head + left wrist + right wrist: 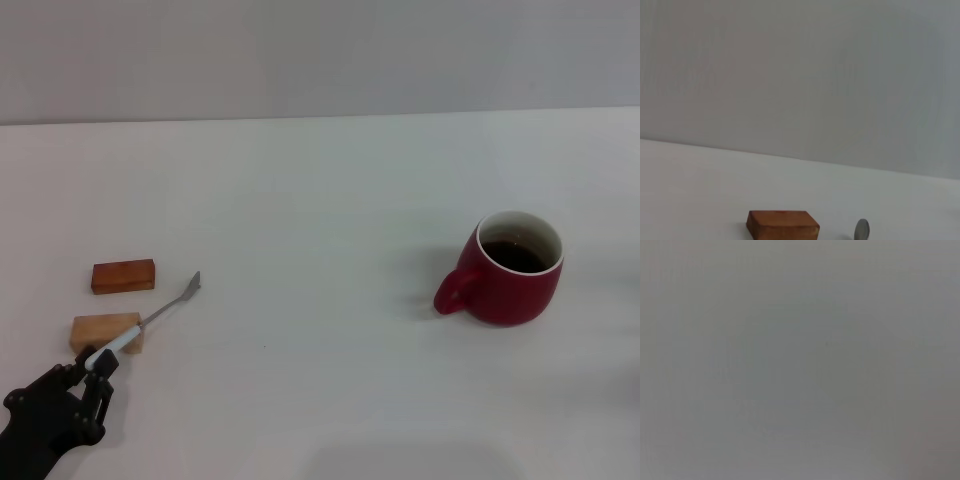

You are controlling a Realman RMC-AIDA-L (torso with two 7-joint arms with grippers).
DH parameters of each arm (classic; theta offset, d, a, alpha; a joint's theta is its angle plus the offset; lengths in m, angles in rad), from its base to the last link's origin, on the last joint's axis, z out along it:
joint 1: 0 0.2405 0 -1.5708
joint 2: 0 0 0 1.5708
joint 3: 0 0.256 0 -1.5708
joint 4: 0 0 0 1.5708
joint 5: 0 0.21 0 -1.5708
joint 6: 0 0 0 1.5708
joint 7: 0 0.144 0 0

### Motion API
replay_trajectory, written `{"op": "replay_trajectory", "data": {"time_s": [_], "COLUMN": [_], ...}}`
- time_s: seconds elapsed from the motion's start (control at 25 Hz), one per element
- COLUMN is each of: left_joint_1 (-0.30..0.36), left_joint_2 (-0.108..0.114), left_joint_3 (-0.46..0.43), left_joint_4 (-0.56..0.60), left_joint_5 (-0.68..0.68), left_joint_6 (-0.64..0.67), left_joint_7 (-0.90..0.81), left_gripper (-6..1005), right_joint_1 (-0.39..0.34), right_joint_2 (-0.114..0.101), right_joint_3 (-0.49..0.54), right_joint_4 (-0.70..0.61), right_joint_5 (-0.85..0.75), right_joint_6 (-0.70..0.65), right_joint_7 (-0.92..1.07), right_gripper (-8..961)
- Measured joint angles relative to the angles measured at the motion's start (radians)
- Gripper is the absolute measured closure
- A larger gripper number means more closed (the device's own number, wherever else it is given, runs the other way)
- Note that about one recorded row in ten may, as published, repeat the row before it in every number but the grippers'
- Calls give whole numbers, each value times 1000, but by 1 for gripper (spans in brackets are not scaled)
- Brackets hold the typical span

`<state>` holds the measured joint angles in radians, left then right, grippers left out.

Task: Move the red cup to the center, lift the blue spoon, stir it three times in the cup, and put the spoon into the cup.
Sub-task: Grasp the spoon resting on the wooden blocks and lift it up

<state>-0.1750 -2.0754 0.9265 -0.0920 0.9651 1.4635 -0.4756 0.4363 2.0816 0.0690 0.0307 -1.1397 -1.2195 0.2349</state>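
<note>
The red cup (512,270) stands on the right side of the white table, handle toward the left, with dark liquid inside. The blue spoon (150,320) lies at the near left. Its pale handle rests across a light wooden block (103,330) and its grey bowl (194,283) points to the far right. My left gripper (98,364) is at the near left corner, shut on the end of the spoon's handle. The left wrist view shows the spoon's bowl (861,230). The right gripper is out of view.
A darker wooden block (123,276) lies just behind the light one, left of the spoon's bowl; it also shows in the left wrist view (782,225). The table's far edge meets a grey wall. The right wrist view shows only blank grey.
</note>
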Motion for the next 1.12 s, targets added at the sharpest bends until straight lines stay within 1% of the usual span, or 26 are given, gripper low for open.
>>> {"op": "replay_trajectory", "data": {"time_s": [1.12], "left_joint_1": [-12], "left_joint_2": [1], "left_joint_3": [4], "left_joint_4": [0], "left_joint_5": [1], "left_joint_6": [-9], "left_joint_7": [1], "left_gripper": [851], "right_joint_1": [4], "right_joint_2": [0], "right_joint_3": [0], "right_joint_4": [0], "right_joint_5": [0], "right_joint_6": [10], "right_joint_7": [-2], "right_gripper": [953]}}
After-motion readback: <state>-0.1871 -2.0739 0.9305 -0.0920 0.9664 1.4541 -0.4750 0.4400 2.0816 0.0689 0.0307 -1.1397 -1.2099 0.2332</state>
